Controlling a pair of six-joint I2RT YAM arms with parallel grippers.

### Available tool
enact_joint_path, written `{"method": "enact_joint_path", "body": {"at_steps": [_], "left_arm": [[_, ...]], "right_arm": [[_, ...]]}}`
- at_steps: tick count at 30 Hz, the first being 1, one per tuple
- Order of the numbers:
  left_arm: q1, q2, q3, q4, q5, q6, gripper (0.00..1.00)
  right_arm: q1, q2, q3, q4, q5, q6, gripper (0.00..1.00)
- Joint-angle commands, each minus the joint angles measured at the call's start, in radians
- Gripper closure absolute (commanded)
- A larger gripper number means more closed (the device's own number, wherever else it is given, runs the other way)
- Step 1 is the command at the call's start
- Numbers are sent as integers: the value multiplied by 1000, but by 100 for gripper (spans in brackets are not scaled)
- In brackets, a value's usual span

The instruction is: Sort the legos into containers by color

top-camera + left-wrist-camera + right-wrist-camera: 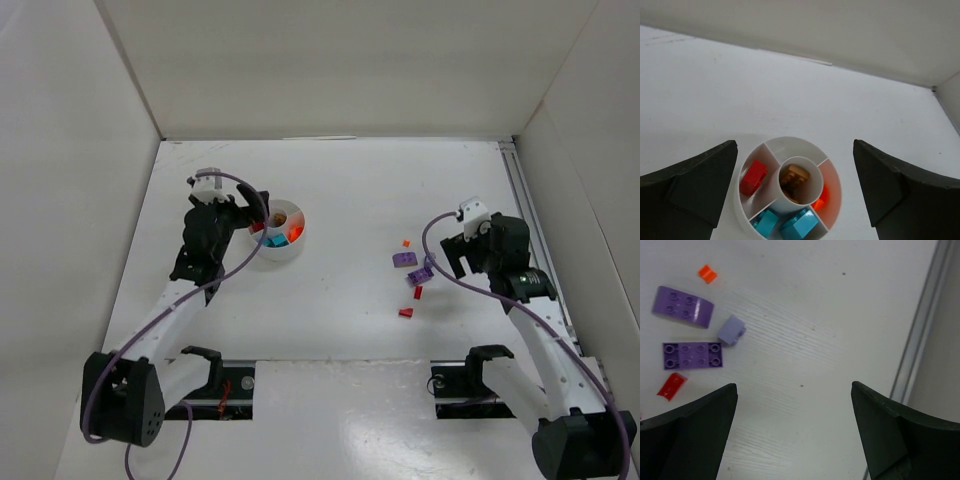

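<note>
White dish [281, 233] sits left of centre on the counter [330, 330], directly below the left tool [250, 208], whose fingers stand wide apart with nothing between them. The left wrist view shows a red brick [754, 176] in one wedge, two teal bricks [790, 222] in the next, an orange piece [821, 197] in a third, a brown one [794, 177] in the hub, and the far wedge bare. The right tool [794, 390] is also spread and empty, hovering just beside the loose pieces well to the right: a curved purple brick [682, 306], a purple plate [692, 355], a lilac cube [731, 330], a red sliver [671, 385] and an orange chip [707, 273]. Hazards noted:

- The purple pieces lie close together, so wide fingers may catch two or shove a neighbour away.
- The sliver and chip are thin and may slip.
- A right arm reaching for the dish could meet the left arm above it.
- A careless drop could land in the wrong wedge.
</note>
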Motion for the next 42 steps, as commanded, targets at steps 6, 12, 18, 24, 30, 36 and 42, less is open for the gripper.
{"method": "enact_joint_path", "body": {"at_steps": [6,12,18,24,30,36,42], "left_arm": [[-35,-90,150,-233,108,-87,0],[-151,-123,129,-318,89,-171,0],[-267,-153,84,-407,-37,-233,0],[-310,-192,23,-418,-25,-271,0],[-310,-210,3,-451,-51,-280,0],[-310,-259,-6,-479,-86,-280,0],[-310,-268,-6,-501,-97,-270,0]], "right_arm": [[94,81,-92,16,-254,95,0],[199,-23,-193,98,-147,353,3],[263,-115,-299,192,-68,566,23],[314,-24,-299,275,-24,597,27],[352,116,-299,335,31,671,43],[386,207,-299,344,81,718,46],[407,257,-299,378,104,757,49]]}}
